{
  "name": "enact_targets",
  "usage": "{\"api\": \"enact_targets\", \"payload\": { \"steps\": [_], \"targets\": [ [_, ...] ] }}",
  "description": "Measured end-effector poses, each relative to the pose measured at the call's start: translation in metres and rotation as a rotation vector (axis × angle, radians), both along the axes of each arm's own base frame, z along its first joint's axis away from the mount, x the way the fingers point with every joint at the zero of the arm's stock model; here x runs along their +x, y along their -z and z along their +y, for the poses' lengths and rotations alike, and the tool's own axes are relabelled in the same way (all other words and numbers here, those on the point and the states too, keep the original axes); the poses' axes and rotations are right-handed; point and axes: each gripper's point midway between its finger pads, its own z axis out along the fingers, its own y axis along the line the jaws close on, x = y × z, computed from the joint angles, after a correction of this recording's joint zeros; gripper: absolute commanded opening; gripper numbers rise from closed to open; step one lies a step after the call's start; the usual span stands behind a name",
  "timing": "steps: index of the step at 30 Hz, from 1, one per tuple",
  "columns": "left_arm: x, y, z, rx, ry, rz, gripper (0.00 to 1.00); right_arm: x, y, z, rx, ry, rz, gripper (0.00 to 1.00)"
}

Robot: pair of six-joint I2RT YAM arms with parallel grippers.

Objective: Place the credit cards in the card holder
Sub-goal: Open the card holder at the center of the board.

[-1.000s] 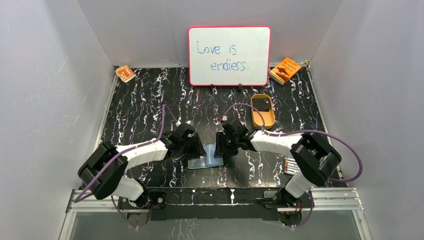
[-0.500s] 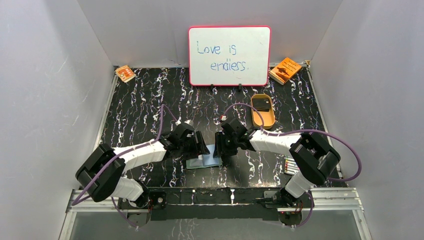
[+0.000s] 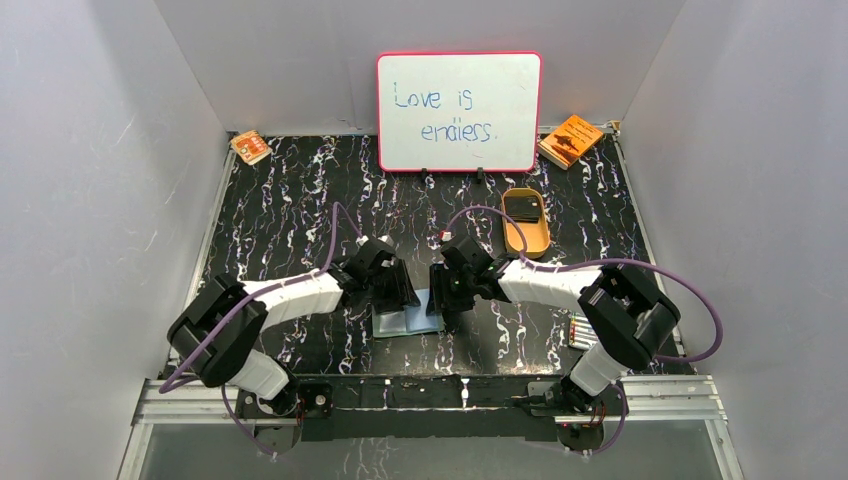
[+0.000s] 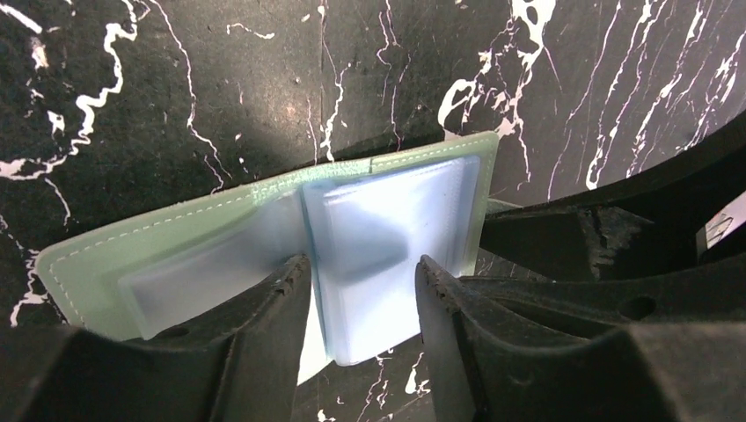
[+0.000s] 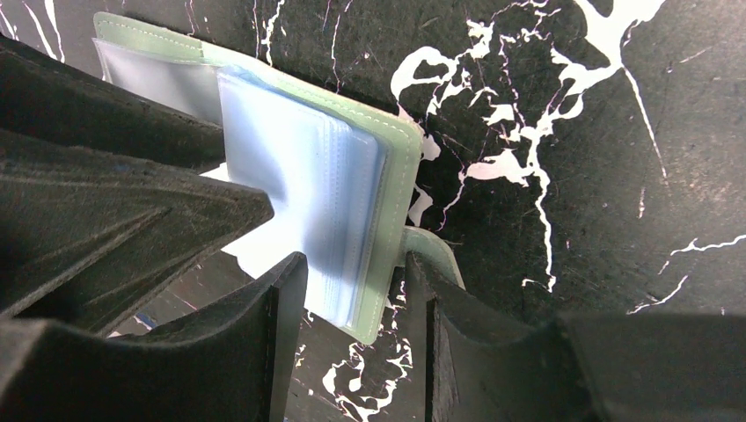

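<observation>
card holder (image 3: 408, 320): lying open, no cards in it yet
credit cards (image 3: 522, 207): look parked in the tray (image 3: 530, 244) behind-right of holder
left gripper (image 4: 359, 283), right gripper (image 5: 352, 274): both spread, straddling holder

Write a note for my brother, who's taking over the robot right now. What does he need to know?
Left gripper: fingers on either side of a clear sleeve inside the card holder; can't tell if it is pinching.
Right gripper: fingers straddle the holder's other half; grip also unclear.
The holder lies open between the two grippers. The dark cards sit in the tan tray at the back right.
Done: holder is open.
Left: fetch the cards and slide them in; none shows inside.
</observation>
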Motion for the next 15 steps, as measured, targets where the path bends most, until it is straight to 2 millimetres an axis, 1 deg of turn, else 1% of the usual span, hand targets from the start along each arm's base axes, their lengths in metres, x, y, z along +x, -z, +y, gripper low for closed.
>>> {"api": "enact_targets", "payload": {
  "steps": [5,7,10,15],
  "targets": [
    [0.003,0.007,0.002,0.029,0.009,0.008,0.15,0.0,0.0,0.0,-0.003,0.0,-0.002,0.54],
    [0.003,0.009,0.004,0.037,0.008,0.011,0.08,0.0,0.0,0.0,-0.004,0.001,-0.003,0.54],
    [0.003,0.01,0.007,0.051,0.006,0.013,0.0,0.0,0.0,-0.001,-0.007,0.003,-0.007,0.54],
    [0.003,0.011,0.009,0.059,0.002,0.01,0.0,0.0,-0.001,-0.001,-0.012,0.002,-0.019,0.56]
  ]
}}
